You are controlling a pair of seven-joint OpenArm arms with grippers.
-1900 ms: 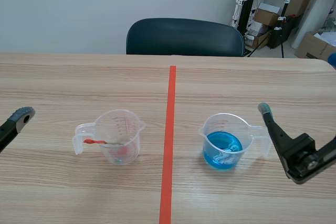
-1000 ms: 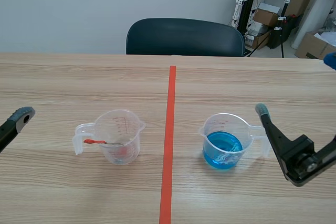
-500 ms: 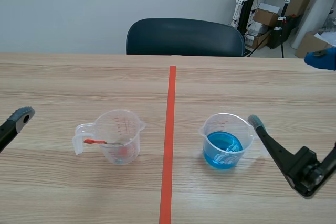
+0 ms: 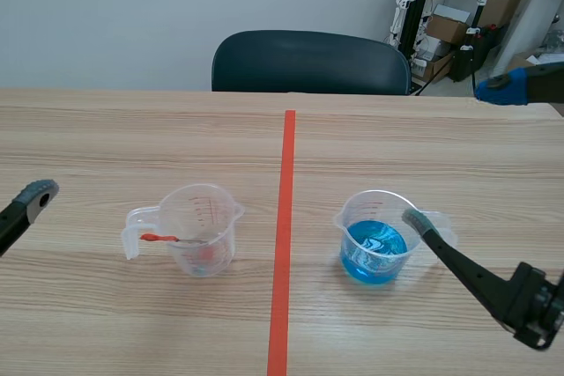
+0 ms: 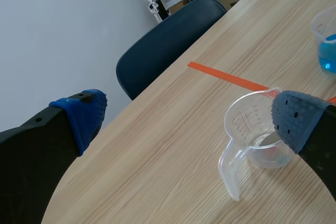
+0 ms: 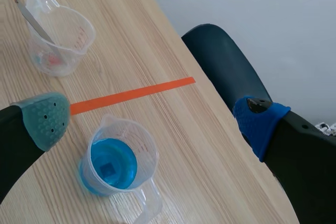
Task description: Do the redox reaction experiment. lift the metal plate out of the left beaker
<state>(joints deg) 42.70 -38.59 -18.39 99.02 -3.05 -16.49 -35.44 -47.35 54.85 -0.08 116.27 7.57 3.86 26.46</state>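
Two beakers stand on the pale wood-grain table (image 4: 132, 138), one on each side of the orange-red tape line (image 4: 284, 217).

- Left beaker (image 4: 204, 229): clear plastic measuring jug with printed scale. Its handle is at 9 o'clock and its spout at 3.
- Metal plate (image 4: 181, 239): thin grey strip with a red-coated end. It is inside the left beaker, leaning up over the rim on the handle side, and the red end sticks out toward 9 o'clock. There is a reddish patch at the beaker's bottom; I cannot tell what it is.
- Right beaker (image 4: 376, 237): same clear plastic type, about a third full of blue liquid (image 4: 374, 248). Its handle is at about 3 o'clock.

Left gripper (image 5: 189, 114): black fingers with blue dotted pads, spread wide and holding nothing. It sits well out at 9 o'clock from the left beaker. In the wrist view the beaker lies ahead, beside one pad, with only bare wood between.

Right gripper (image 4: 458, 154): spread very wide and holding nothing. Its grey-green pad is at the right beaker's rim on the handle side; I cannot tell if they touch. Its blue pad is raised toward 1 o'clock. The tape line and the right beaker lie between this gripper and the left beaker.

At 12 o'clock beyond the table edge is a dark blue padded chair (image 4: 310, 62). Brown cardboard boxes (image 4: 458, 15) are at 1 o'clock.
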